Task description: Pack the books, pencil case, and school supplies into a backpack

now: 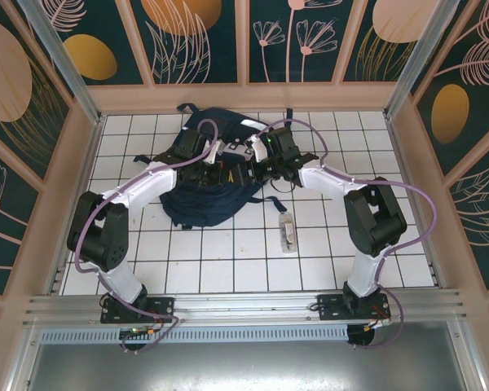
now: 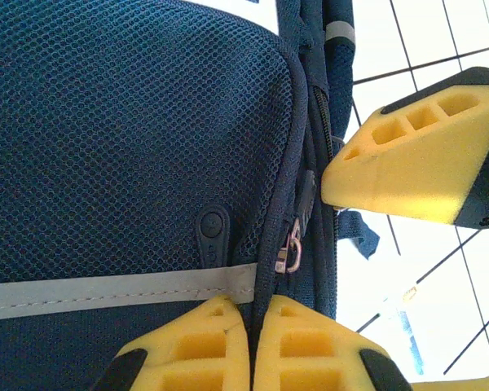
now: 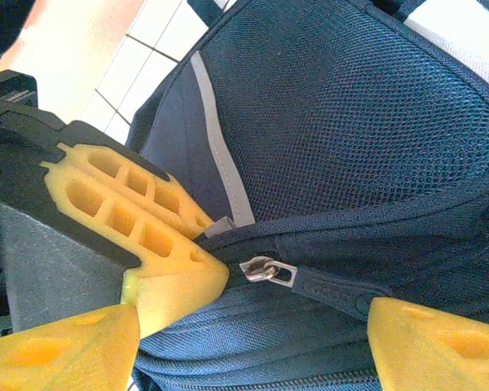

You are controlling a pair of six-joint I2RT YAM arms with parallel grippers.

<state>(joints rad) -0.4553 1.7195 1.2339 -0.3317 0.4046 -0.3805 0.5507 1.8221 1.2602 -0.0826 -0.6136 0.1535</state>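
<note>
Left gripper (image 2: 251,318), its ribbed yellow foam fingers (image 2: 196,346) pressed together, pinches the backpack (image 2: 106,147) at its zipper seam; right gripper (image 3: 253,322) gapes around the metal zipper pull (image 3: 267,271). Navy mesh backpack with grey reflective stripe (image 2: 106,293) lies mid-table on white tiles (image 1: 228,261), teal floral walls (image 1: 204,41) around.

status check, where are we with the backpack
left gripper shut on backpack seam. right gripper open, straddling the zipper pull. supply packet lying out on the table.
</note>
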